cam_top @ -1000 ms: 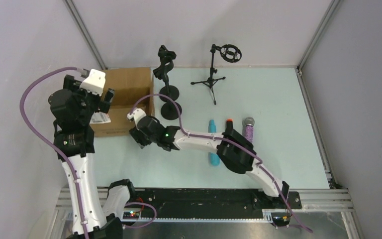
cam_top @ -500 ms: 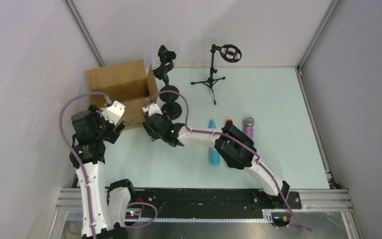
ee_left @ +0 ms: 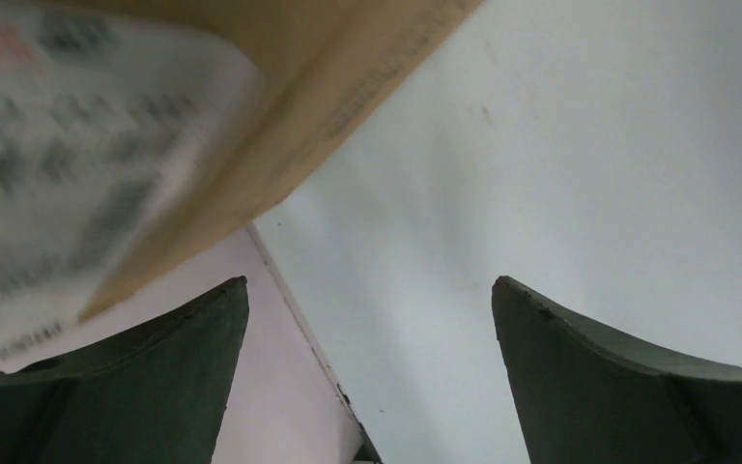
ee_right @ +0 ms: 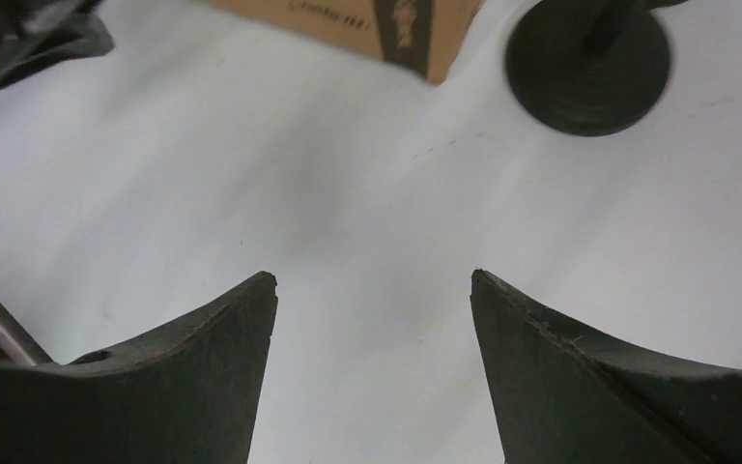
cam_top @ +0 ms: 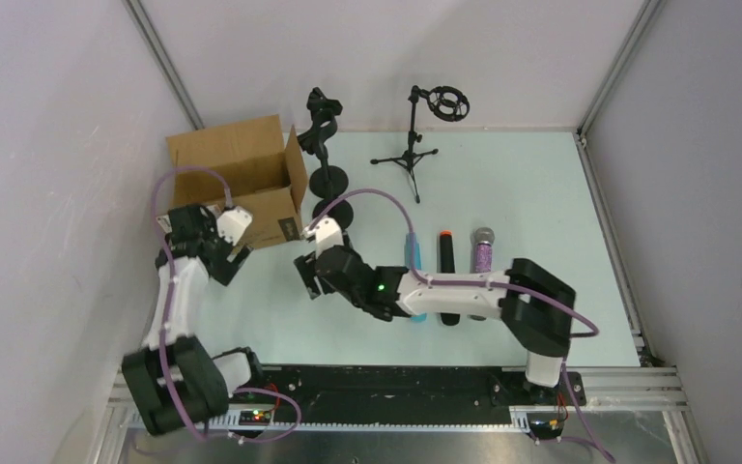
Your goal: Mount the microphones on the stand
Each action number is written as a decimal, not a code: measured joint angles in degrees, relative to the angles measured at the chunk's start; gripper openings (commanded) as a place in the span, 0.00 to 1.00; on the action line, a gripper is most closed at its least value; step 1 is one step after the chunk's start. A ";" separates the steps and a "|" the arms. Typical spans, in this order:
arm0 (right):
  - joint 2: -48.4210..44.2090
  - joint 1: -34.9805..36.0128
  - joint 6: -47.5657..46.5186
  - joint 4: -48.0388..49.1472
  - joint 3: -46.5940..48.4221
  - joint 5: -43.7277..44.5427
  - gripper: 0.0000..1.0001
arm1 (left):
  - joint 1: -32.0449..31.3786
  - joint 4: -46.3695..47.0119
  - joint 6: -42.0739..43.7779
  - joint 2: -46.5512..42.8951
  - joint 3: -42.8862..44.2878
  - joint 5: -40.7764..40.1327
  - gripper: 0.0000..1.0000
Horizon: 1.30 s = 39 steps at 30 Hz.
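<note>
Three microphones lie side by side on the table: a turquoise one (cam_top: 411, 249) partly under my right arm, a black one with an orange-red end (cam_top: 444, 266), and a glittery purple one with a silver head (cam_top: 484, 253). Black stands wait at the back: two round-base stands (cam_top: 328, 180) with a clip head (cam_top: 321, 116), and a tripod stand (cam_top: 407, 159) with a ring mount. My right gripper (cam_top: 307, 278) (ee_right: 374, 280) hovers open over bare table, left of the microphones. Beside the box, my left gripper (cam_top: 232, 259) (ee_left: 369, 295) is open and holds nothing.
An open cardboard box (cam_top: 242, 174) (ee_left: 348, 58) stands at the back left, close to the left gripper. One round stand base (ee_right: 587, 58) and the box corner (ee_right: 396, 24) lie just ahead of the right gripper. Walls enclose the table on three sides.
The left arm has dropped low and drawn back from over the box. The right arm has moved to the right, uncovering more of the black microphone. Its jaws have widened.
</note>
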 measured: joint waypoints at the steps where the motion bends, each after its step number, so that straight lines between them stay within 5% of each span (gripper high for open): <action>1: -2.08 -0.11 0.22 0.55 -1.16 0.70 0.79 | -0.17 0.90 -0.57 3.28 1.70 -0.72 1.00; 11: -13.38 -7.76 2.12 0.81 -7.43 4.59 0.75 | -3.21 12.04 -3.87 24.52 12.11 -7.80 1.00; 25: -4.28 -16.17 -1.64 6.03 -6.19 -0.66 0.72 | -7.39 20.85 -7.58 39.89 22.97 -13.35 1.00; 31: 2.49 -18.51 -4.66 7.17 2.67 -6.05 0.72 | -7.30 20.26 -8.15 32.85 17.90 -10.25 1.00; 39: 12.20 -22.82 -7.87 8.57 19.12 -10.95 0.68 | -5.27 12.68 -7.96 2.64 12.09 10.62 1.00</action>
